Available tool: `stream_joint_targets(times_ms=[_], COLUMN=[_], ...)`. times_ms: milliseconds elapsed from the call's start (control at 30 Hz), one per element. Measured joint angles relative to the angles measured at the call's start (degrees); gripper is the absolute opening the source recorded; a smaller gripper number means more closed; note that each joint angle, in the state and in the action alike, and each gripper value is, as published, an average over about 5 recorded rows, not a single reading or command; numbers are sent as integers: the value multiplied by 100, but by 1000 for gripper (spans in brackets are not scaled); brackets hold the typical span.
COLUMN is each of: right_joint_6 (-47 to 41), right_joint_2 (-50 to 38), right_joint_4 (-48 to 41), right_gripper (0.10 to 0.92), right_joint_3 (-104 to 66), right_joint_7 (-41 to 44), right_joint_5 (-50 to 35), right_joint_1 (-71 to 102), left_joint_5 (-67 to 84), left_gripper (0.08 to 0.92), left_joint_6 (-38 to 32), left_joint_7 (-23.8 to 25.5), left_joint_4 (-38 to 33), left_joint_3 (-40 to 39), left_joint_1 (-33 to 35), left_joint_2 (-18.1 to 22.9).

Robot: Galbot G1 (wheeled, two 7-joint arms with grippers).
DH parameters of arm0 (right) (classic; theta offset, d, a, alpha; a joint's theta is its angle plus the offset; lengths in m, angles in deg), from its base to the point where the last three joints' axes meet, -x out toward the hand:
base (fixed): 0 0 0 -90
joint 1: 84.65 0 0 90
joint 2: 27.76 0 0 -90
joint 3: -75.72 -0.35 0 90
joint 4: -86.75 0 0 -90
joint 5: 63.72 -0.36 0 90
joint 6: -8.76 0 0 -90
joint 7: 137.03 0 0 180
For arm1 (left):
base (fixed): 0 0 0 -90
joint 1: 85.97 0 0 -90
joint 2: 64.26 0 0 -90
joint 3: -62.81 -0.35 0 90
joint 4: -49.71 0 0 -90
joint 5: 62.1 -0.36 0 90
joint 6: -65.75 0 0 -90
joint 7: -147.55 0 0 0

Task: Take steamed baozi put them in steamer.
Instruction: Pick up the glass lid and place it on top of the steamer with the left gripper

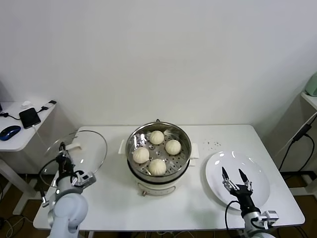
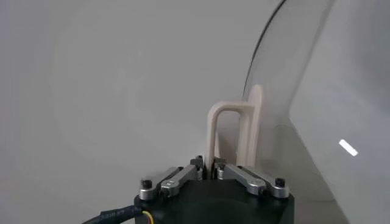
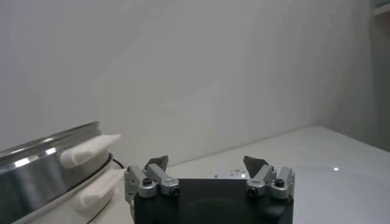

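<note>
At the bottom left of the head view the left tool point(image 1: 63, 154) is clenched on the beige handle point(image 2: 234, 131) of the glass lid point(image 1: 81, 151), holding the lid roughly level, handle up, over the left part of the table point(image 1: 114, 198). In the left wrist view the handle loop rises straight out from between the shut jaws, with the glass curving away beside it.

At the bottom right, the right tool point(image 1: 233, 174) hangs released, jaws spread wide, over the white plate point(image 1: 257, 186), which carries nothing.

Farther in, at the centre of the frame, the steamer point(image 1: 158, 130) stands on its white base. All four steamed baozi point(image 1: 157, 137) lie inside on the perforated tray, in a loose diamond, close together.

With the buns loaded, the step left looks to be covering the pot. The relation that matters: the steamer lies to the right of the held lid, toward frame centre, near it but apart. The left arm is the nearer one. The lid is already roughly flat, handle up, so it would only have to be carried over and lowered onto the rim.
</note>
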Motion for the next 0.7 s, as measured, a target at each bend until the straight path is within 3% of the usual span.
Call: stream_joint_targets(times_ms=[300, 700], right_joint_6=[-14, 53], right_joint_2=[58, 178], right_joint_4=[107, 101], right_gripper=[823, 823], right_joint_3=[-32, -93], right_joint_7=[0, 5], right_joint_5=[132, 322], right_joint_1=[38, 140], left_joint_5=[-736, -1131], left_gripper=[166, 166], left_joint_6=[561, 964], left_joint_7=[833, 1377], left_joint_4=[-752, -816], left_joint_3=[-531, -1822], left_joint_1=[-134, -643], left_joint_2=[475, 990])
